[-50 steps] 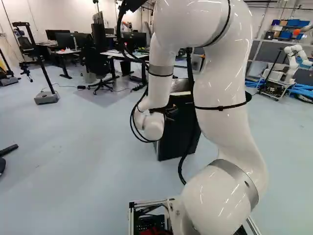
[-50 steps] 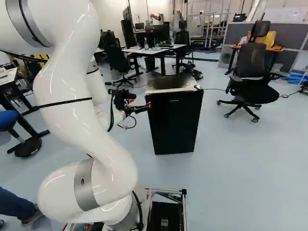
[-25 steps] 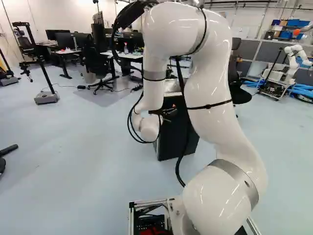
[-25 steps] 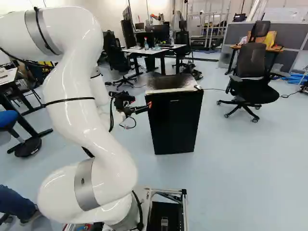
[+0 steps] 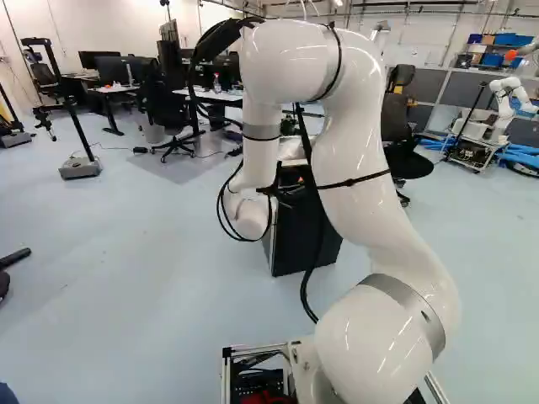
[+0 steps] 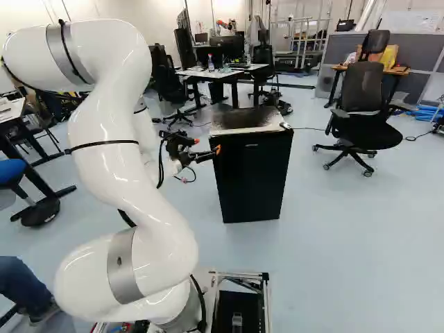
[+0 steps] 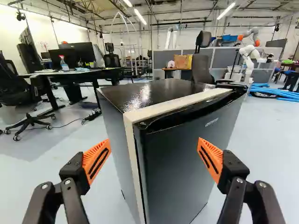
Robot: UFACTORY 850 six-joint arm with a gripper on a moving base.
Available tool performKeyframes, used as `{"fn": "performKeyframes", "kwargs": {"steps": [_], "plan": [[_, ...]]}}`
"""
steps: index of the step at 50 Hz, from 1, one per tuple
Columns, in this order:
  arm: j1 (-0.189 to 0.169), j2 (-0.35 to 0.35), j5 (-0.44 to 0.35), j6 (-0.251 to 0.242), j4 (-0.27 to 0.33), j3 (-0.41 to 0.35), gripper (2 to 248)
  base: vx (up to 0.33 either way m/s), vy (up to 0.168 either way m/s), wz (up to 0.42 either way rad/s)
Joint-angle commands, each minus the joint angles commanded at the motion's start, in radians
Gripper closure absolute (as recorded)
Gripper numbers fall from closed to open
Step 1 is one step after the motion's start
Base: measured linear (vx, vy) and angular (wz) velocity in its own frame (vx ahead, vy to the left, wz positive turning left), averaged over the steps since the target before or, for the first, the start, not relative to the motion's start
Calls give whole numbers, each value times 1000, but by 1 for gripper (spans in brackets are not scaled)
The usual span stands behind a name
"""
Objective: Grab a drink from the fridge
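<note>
My gripper (image 6: pixel 209 154) is at the near left side of the small black fridge (image 6: pixel 253 177) in the right base view, by its upper corner. In the wrist view the gripper (image 7: pixel 154 150) stands open, its orange pads wide apart with nothing gripped. Ahead of and between the fingers is the fridge (image 7: pixel 177 163), seen corner-on, with a pale strip along the front edge of its dark glossy top. Its door looks closed against the body. No drink shows in any view; the fridge's inside is hidden.
A black office chair (image 6: pixel 364 111) stands right of the fridge in the right base view. Desks (image 7: pixel 60 73) with monitors and a spray bottle (image 7: pixel 64 63) are behind. Another robot (image 5: pixel 508 101) stands far right in the left base view. A person's leg (image 6: pixel 26 288) is near the base's left.
My arm's raised elbow has come down and back, while the gripper has shifted only slightly beside the fridge. The base and the fridge have stayed where they were.
</note>
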State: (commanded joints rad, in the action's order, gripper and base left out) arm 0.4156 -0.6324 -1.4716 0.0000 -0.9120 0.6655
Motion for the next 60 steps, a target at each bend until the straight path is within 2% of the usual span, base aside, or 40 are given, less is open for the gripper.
{"fn": "performKeyframes", "kwargs": {"steps": [29, 60], "plan": [[-17, -48, 0, 0, -64, 80, 3, 0, 0, 0], [-24, -65, 41, 0, -131, 111, 3, 0, 0, 0]]}}
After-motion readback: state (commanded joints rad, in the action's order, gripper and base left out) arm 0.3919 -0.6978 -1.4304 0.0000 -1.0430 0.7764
